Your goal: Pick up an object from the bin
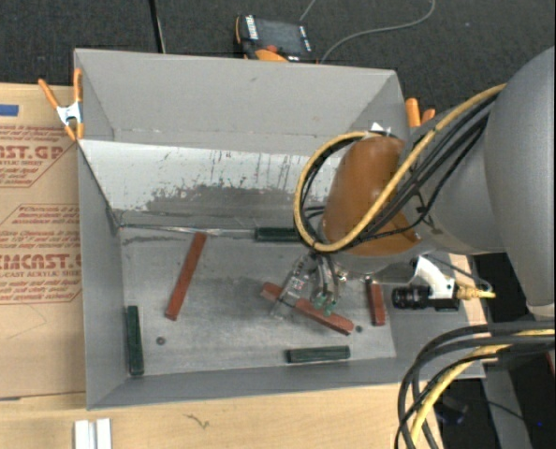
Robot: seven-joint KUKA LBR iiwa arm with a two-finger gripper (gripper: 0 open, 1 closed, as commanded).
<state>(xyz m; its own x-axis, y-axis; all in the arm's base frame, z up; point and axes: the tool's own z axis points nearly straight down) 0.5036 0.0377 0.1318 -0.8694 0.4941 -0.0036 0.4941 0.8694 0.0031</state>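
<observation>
My gripper (308,293) is low in the bin's right half, under the orange wrist cover. Its fingers stand directly over a red-brown stick (311,309) that lies slanted on the bin floor, and they look closed around its middle. A dark green stick (317,354) lies just in front of it near the bin's front wall. A short red-brown stick (376,303) lies to the right of the gripper.
A long red-brown stick (185,275) lies slanted at centre left. One dark green stick (132,340) sits along the left wall and another (278,235) lies at the foot of the back wall. The arm and its cables cover the bin's right side.
</observation>
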